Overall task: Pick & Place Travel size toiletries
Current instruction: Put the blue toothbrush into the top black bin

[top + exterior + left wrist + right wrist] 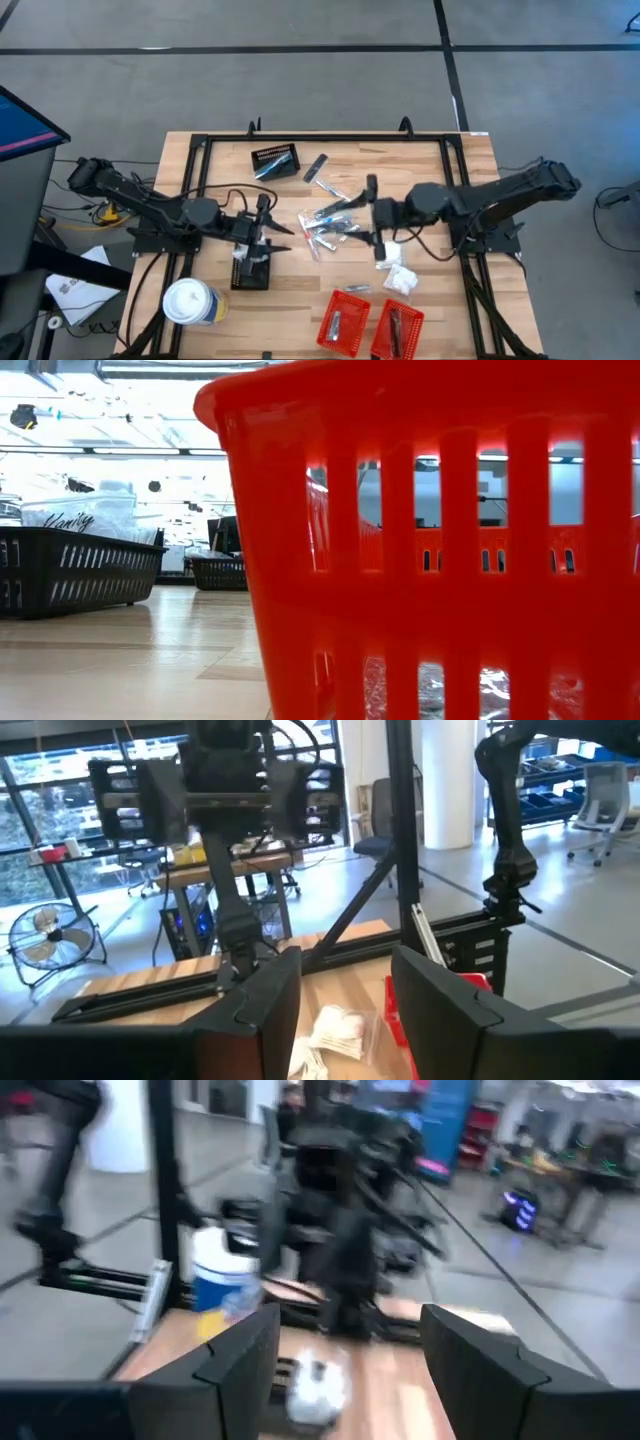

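High view: toiletries (330, 222) are seen scattered at centre frame; left gripper (262, 228) and right gripper (374, 214) are held spread, nothing pinched.

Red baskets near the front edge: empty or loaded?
Loaded. In the high view the left red basket and the right red basket each hold one slim dark item; what kind, cannot tell.

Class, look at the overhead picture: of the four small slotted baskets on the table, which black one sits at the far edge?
The black basket near the table's far rail; the other black one lies under the left gripper, and the two red baskets sit at the near edge.
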Available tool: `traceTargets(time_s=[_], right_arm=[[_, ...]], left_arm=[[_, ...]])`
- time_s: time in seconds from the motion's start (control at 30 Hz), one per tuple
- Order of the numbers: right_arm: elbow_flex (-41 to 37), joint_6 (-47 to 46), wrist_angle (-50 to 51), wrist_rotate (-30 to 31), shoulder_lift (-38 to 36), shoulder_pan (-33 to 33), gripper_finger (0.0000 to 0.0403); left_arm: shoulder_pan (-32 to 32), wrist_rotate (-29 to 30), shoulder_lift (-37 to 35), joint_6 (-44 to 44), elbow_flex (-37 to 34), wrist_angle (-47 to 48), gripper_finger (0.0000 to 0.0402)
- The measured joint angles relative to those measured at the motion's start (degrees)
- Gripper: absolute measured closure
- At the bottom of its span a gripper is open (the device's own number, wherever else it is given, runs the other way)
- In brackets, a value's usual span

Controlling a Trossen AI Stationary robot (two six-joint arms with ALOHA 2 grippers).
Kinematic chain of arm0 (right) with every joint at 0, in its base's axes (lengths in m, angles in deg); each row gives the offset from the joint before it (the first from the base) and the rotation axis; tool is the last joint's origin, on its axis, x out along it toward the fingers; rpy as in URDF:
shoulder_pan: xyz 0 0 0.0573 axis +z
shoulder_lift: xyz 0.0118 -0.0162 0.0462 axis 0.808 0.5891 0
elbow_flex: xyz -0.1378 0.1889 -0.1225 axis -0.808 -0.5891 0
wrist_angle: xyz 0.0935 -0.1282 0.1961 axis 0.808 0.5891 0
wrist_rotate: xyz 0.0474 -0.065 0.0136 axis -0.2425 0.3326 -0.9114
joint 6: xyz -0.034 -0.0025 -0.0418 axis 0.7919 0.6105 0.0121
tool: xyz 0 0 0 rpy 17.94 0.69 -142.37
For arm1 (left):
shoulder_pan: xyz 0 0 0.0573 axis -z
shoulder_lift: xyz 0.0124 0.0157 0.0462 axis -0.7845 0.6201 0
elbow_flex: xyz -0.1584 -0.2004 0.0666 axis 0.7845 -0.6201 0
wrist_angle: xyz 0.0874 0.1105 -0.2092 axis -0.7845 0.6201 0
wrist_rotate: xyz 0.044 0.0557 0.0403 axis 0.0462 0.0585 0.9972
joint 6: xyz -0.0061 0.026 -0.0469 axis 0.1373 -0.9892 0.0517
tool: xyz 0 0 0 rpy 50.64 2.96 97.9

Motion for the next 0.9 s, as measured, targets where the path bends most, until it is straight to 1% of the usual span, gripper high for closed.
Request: traceTargets(time_s=[0.1,0.23,0.37,0.47,0.53,0.67,0.7,0.8,0.9], right_arm=[[-0.52,-6.15,3.99,0.4,-0.44,-1.51,0.0168],[-0.41,-5.11,2.74,0.15,-1.3,-2.11,0.0168],[-0.34,-3.21,1.25,0.14,-1.56,-1.33,0.0168],[-0.44,-2.84,0.04,-0.02,-1.51,-1.3,0.0168],[-1.76,-2.4,-4.02,-2.24,-1.55,-1.33,0.0168],[-7.26,-3.41,-14.32,-10.73,-3.62,-2.58,0.0168],[-8.24,-4.21,-16.03,-12.02,-4.54,-3.13,0.0168],[-10.65,-5.51,-15.84,-12.15,-7.32,-4.49,0.0168],[-11.67,-5.27,-16.04,-11.98,-8.3,-4.85,0.0168]], left_arm=[[-1.03,0.21,0.03,0.65,0.0,-0.36,0.0252],[-2.15,-0.48,1.46,3.35,0.0,-0.42,0.0252],[-3.31,-4.03,5.46,3.67,0.0,-0.53,0.0252],[-4.26,-4.39,8.81,3.67,0.96,-0.86,0.0252],[-4.65,-4.36,10.66,3.63,1.7,-0.94,0.0252],[-4.77,-4.38,12.5,3.49,2.37,-0.62,0.0252],[-4.77,-4.38,12.52,3.47,2.43,-0.85,0.0252],[-4.73,-4.82,12.48,3.49,2.64,-0.84,0.0252],[-4.75,-9.18,12.48,3.67,2.64,-0.77,0.0252]])
